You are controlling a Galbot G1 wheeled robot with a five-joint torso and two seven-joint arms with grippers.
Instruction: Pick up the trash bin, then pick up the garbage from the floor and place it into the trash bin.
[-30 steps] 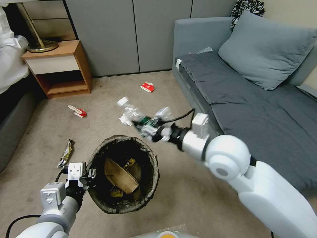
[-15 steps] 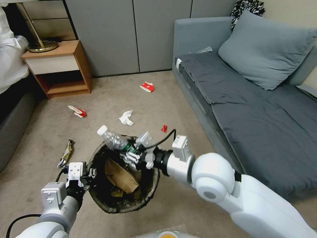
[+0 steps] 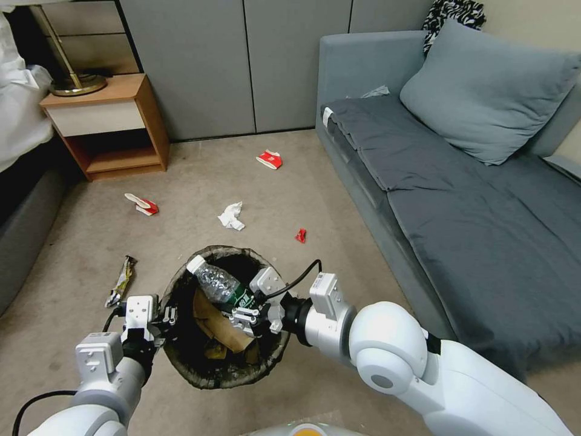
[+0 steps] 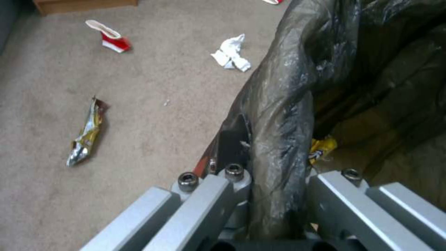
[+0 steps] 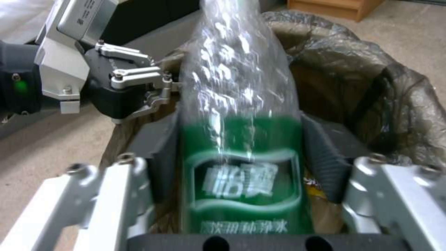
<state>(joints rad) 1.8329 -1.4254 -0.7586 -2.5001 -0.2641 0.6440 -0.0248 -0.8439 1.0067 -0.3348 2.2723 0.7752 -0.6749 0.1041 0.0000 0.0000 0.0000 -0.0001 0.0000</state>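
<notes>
The trash bin, lined with a dark bag, hangs low over the floor. My left gripper is shut on its rim, and the liner is pinched between the fingers. My right gripper is opening around the clear bottle with a green label, which lies tilted across the bin's mouth. The pads are on either side of the label. A tan carton lies inside the bin. On the carpet lie two red-and-white cups, a white tissue, a yellow wrapper and a red scrap.
A grey sofa with a pillow runs along the right side. A wooden nightstand with a lamp stands at the back left, beside a bed edge. Grey cabinet doors close off the back.
My right arm has swung the bottle down and to the left, from above the tissue to the bin's mouth. The left gripper and the bin have stayed put.
</notes>
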